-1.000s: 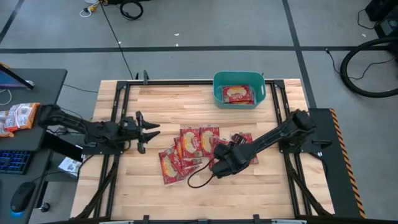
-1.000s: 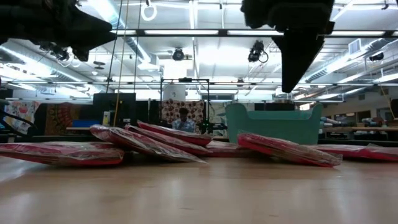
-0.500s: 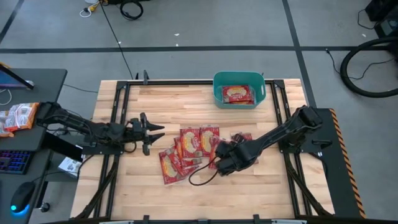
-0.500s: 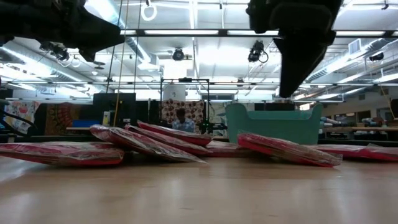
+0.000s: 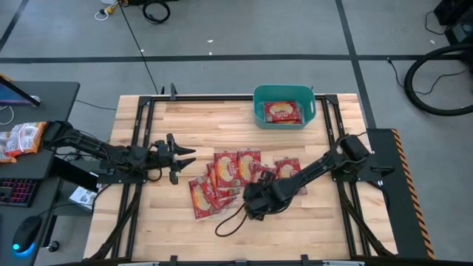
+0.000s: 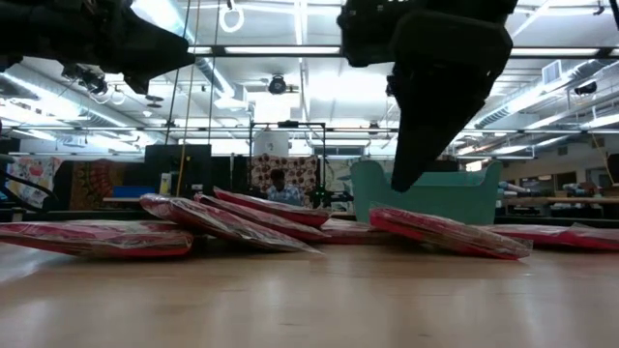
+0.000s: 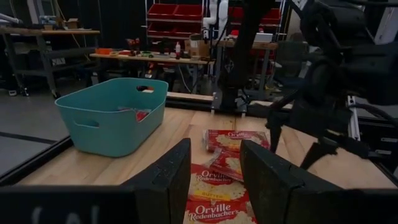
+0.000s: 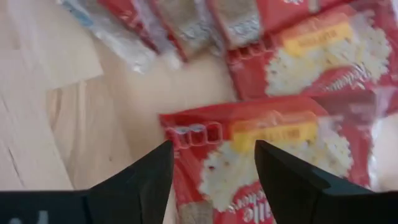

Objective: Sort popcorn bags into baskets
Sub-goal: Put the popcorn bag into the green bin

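Popcorn bags (image 5: 230,176) half hidden under right gripper (image 5: 253,206), jaws spread empty; left gripper (image 5: 185,154) likewise, aside

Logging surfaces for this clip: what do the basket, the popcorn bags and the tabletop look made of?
Basket: likely moulded teal plastic, smooth matte walls, cut-out handle. Popcorn bags: glossy red film or foil, glare and crimped ends. Tabletop: pale wood planks, visible grain and seams.

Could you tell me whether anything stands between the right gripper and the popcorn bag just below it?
Nothing visible does. The right gripper hangs open directly over a red popcorn bag at the edge of the pile, with bare wooden table on one side of it. The neighbouring bags lie alongside, not on top of it.
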Available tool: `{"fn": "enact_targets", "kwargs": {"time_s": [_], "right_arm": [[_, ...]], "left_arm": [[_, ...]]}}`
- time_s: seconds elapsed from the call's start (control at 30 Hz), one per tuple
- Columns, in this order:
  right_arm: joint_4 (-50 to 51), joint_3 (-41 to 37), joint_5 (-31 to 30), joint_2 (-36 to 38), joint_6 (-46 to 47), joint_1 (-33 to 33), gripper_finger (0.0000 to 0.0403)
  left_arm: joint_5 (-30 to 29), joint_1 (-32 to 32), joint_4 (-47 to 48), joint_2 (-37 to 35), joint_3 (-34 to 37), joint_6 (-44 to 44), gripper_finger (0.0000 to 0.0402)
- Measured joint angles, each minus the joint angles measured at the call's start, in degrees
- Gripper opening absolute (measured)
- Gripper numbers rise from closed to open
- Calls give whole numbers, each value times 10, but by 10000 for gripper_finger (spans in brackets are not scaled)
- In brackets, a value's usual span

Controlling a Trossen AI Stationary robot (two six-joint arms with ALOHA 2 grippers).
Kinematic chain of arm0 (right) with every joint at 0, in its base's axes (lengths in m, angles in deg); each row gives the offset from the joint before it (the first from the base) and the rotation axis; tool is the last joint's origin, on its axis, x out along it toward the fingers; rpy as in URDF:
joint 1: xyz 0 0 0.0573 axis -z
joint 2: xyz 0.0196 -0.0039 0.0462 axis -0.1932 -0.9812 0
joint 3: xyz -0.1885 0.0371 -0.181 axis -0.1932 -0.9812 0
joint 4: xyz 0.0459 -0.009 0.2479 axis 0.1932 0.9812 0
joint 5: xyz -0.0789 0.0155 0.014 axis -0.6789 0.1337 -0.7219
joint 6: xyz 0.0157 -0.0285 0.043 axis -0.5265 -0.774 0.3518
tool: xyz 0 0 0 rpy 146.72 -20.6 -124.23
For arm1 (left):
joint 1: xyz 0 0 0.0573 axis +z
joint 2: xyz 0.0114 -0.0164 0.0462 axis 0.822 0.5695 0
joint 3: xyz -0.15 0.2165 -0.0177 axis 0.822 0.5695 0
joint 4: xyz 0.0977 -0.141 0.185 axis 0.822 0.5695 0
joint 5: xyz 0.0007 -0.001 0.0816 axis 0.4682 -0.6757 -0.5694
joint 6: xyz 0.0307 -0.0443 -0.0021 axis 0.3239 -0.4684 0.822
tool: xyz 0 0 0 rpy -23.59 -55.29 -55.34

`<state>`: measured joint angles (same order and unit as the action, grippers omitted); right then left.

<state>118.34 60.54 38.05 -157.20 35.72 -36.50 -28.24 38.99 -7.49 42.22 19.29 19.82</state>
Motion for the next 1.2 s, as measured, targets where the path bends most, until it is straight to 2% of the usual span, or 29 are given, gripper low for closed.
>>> {"fn": "enact_targets", "kwargs": {"time_s": [0.27,0.53,0.77,1.2], "right_arm": [[6,73,-10,-51,-62,-19,232],[12,82,-59,-90,-131,-44,219],[29,82,-105,-106,-148,-49,188],[34,79,-99,-107,-148,-49,113]], "left_arm": [[0,0,0,0,0,1,144],[0,0,0,0,0,2,144],[-5,0,0,0,0,2,144],[-6,0,-1,0,0,6,144]]}}
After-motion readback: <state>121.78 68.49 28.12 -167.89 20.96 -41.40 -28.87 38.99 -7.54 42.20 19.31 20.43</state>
